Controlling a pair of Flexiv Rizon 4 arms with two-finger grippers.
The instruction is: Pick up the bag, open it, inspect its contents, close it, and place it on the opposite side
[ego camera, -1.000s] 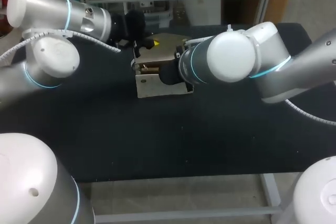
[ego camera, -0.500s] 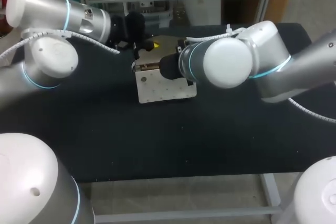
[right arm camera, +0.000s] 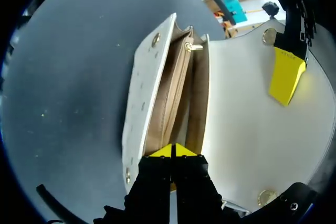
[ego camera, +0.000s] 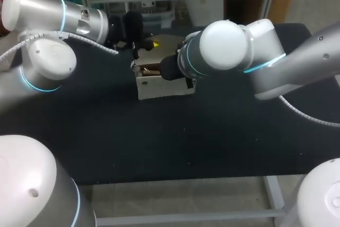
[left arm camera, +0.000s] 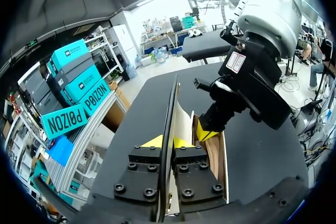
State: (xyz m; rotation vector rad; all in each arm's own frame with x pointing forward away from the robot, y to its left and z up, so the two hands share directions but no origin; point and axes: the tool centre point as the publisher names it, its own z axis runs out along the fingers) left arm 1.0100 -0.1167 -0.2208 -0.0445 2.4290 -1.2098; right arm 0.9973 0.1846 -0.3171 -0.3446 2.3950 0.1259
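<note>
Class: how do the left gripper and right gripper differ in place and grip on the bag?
The left gripper is shut on the flap; the right gripper sits at the mouth of the bag, over its tan compartments. The left gripper's tips clamp the flap's edge; the right gripper's tips meet with nothing clearly between. Both have yellow tips, closed.
</note>
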